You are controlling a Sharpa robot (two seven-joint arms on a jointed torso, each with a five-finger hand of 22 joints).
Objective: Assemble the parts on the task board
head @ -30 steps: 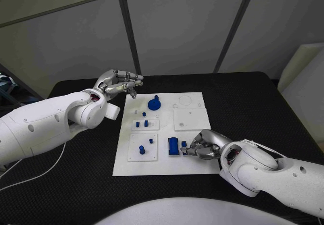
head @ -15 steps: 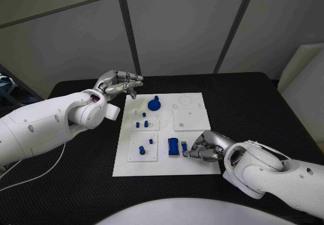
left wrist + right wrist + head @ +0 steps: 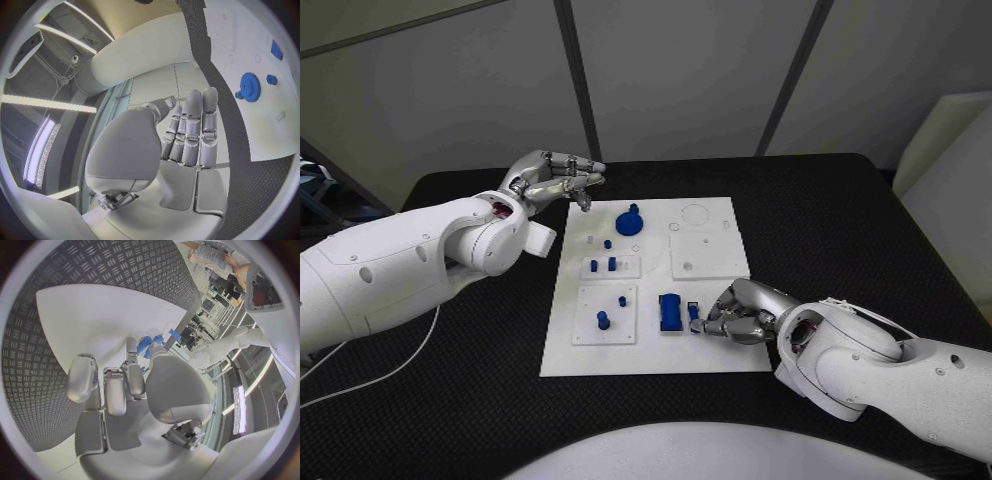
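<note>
right hand (image 3: 737,315) fingers pinched small blue part (image 3: 694,318) at task board (image 3: 651,352) 5 o'clock | left hand (image 3: 554,178) fingers curled, empty, 11 o'clock

Parts (image 3: 672,313) on task board (image 3: 711,300), mid-table (image 3: 877,230)

A black table (image 3: 862,235) with a finely ribbed surface carries everything here. The white task board (image 3: 711,360) lies flat in the middle of it, long side running away from the robot, and a thin white cable (image 3: 387,370) trails across its near-left part
</note>
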